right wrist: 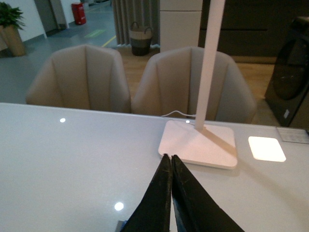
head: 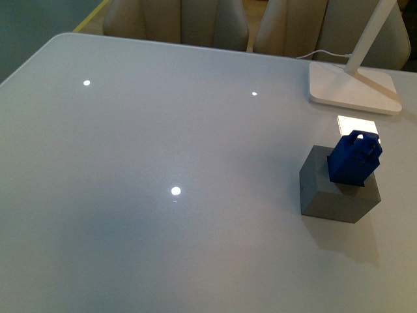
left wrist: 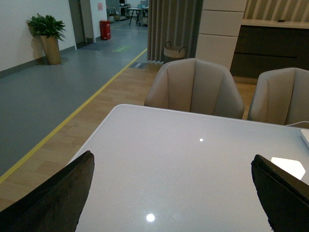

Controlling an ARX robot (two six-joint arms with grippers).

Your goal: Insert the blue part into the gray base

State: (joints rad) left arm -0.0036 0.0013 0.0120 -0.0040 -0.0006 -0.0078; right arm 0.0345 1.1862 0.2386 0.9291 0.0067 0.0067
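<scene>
The blue part [head: 354, 158] sits tilted on top of the gray base [head: 332, 195] at the right side of the table, its knob up. Its lower end is at the base's recessed hole; I cannot tell how deep it sits. Neither gripper shows in the front view. In the left wrist view my left gripper [left wrist: 172, 157] is open and empty, its dark fingers [left wrist: 58, 198] wide apart above bare table. In the right wrist view my right gripper [right wrist: 170, 155] is shut on nothing, its tips pointing toward the lamp foot. The blue part and base are not clearly in either wrist view.
A white flat lamp foot [head: 355, 85] with a slanted stem and a cable stands behind the gray base; it also shows in the right wrist view [right wrist: 200, 142]. Two beige chairs [left wrist: 195, 89] stand at the table's far edge. The white table [head: 163, 163] shows bright light reflections.
</scene>
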